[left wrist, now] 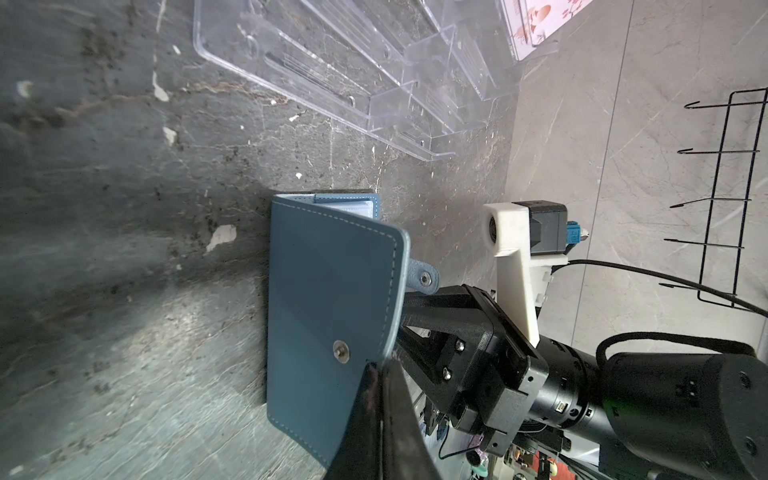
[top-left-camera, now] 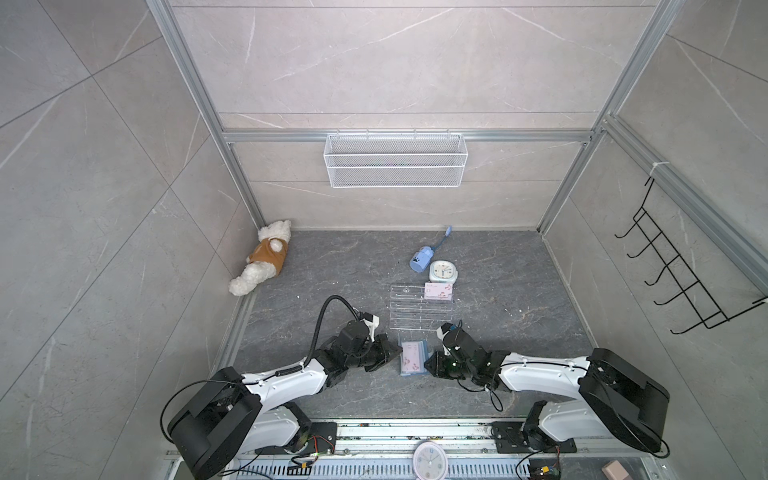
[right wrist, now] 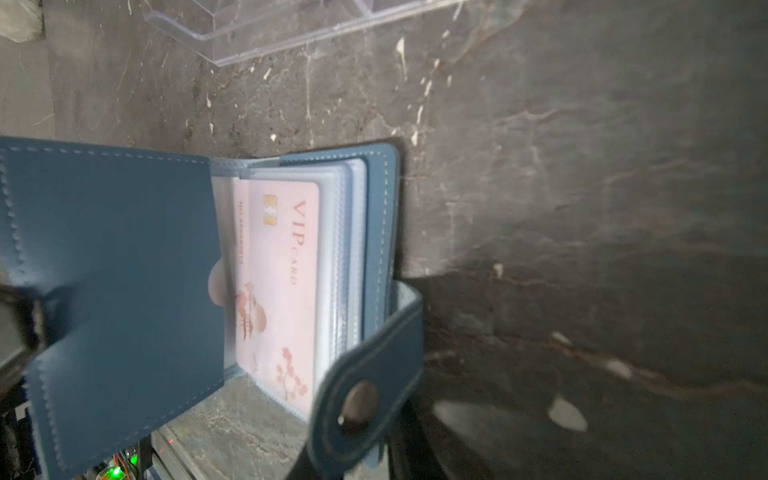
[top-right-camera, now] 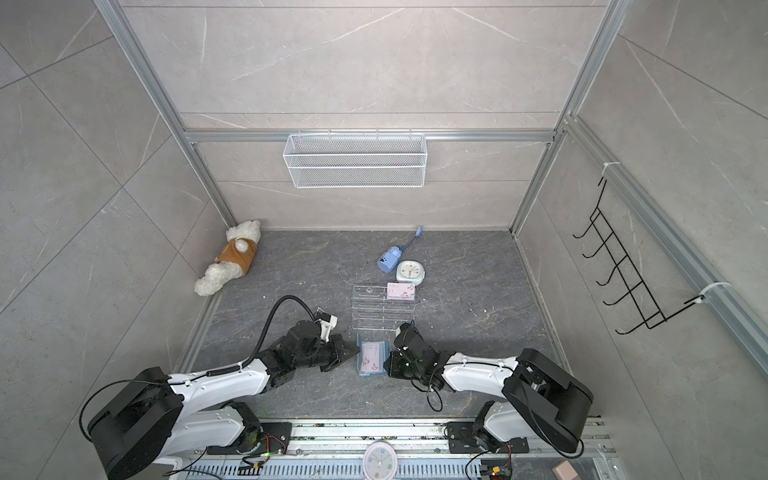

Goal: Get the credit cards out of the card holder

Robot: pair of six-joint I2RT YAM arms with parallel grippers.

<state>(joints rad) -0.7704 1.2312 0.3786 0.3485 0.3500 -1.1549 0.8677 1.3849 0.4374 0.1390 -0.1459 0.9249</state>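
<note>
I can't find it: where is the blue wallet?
In both top views the blue wallet sits open between the left gripper and right gripper, near the clear rack.

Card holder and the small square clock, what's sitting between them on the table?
The clear tiered rack, holding one pink card; both top views show it.

- card holder [top-left-camera: 413, 358] boxed in sideways: left end effector [top-left-camera: 394, 354] and right end effector [top-left-camera: 432, 365] sit at its two edges.
- clear acrylic rack [top-left-camera: 415, 309] just behind it blocks the far side.
- clock [top-left-camera: 443, 272] and blue canister [top-left-camera: 421, 258] crowd behind the rack.
- desk [top-left-camera: 519, 311] open right of rack, and between rack and plush toy [top-left-camera: 262, 262].
- near side of holder open.
</note>
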